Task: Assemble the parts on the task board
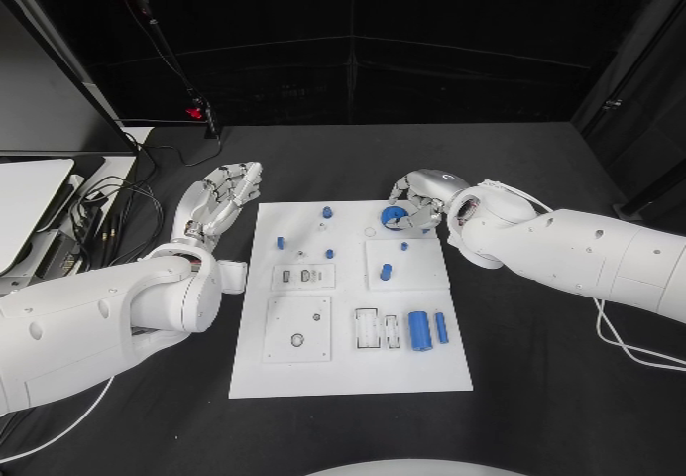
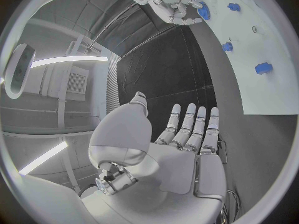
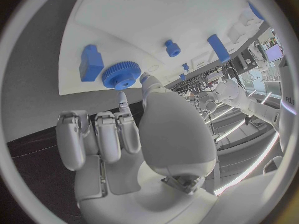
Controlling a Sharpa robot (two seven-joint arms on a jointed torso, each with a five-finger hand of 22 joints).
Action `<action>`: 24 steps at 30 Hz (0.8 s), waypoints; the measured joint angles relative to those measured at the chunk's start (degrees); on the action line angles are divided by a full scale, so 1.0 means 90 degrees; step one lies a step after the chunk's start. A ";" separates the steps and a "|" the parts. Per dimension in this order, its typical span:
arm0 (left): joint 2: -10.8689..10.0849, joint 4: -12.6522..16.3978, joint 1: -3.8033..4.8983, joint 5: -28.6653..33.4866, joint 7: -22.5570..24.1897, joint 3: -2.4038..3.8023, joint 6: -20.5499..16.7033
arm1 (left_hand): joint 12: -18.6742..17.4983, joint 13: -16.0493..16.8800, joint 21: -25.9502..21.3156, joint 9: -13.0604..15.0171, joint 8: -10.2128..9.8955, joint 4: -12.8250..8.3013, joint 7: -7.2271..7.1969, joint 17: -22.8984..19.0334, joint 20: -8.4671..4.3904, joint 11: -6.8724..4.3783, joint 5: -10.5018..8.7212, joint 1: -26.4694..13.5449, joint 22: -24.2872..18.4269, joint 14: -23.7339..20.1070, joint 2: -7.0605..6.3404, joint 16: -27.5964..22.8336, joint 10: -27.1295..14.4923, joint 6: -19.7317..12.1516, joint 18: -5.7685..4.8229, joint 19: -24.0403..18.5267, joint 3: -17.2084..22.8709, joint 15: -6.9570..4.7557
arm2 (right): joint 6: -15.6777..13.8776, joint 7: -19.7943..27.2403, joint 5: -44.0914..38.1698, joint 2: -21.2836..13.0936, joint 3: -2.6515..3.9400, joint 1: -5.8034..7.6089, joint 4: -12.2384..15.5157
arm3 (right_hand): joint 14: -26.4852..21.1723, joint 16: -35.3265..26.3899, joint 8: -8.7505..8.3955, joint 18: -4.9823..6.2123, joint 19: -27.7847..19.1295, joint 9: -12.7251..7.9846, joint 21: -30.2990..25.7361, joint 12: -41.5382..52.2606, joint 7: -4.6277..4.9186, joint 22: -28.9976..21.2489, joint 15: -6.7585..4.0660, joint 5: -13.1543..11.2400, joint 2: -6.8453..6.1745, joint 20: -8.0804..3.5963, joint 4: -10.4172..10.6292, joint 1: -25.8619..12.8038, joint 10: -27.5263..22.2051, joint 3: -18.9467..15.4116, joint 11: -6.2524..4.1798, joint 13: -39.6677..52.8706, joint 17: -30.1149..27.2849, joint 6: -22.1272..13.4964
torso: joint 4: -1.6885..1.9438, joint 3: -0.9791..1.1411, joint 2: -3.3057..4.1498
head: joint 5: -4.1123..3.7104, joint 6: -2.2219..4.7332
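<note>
The white task board lies in the middle of the black table. On its far right corner sits a blue gear, also in the right wrist view beside a blue block. My right hand is over the gear, thumb and a fingertip against its rim, the other fingers curled in. A thick blue cylinder and a thin one lie near the board's right edge. Small blue pegs stand further back. My left hand hovers beside the board's far left corner, fingers straight and apart, holding nothing.
Cables and a white device lie at the table's left edge. A white cable runs under my right arm. Black table shows on both sides of the board.
</note>
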 measured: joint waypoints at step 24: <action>-0.0012 -0.0007 0.0000 0.0000 0.0000 0.0000 0.0002 | 0.0000 0.0000 0.0000 -0.0007 0.0000 0.0014 0.0000 0.0000 0.0000 0.0000 0.0028 0.0018 0.0000 0.0000 0.0018 0.0000 0.0000 0.0000 0.0000 0.0000 -0.0014 0.0000 | -0.0086 -0.0038 0.0504 -0.0128 0.0000 -0.0007 0.0004 | 0.0000 0.0000 -0.0254 0.0001 0.0000 -0.0107 0.0000 0.0000 0.0048 -0.0001 0.0000 0.0000 0.0019 0.0000 0.0003 -0.0068 0.0000 -0.0040 0.0000 0.0000 -0.0001 0.0048 | 0.0001 -0.0001 0.0000 | -0.0013 -0.0016</action>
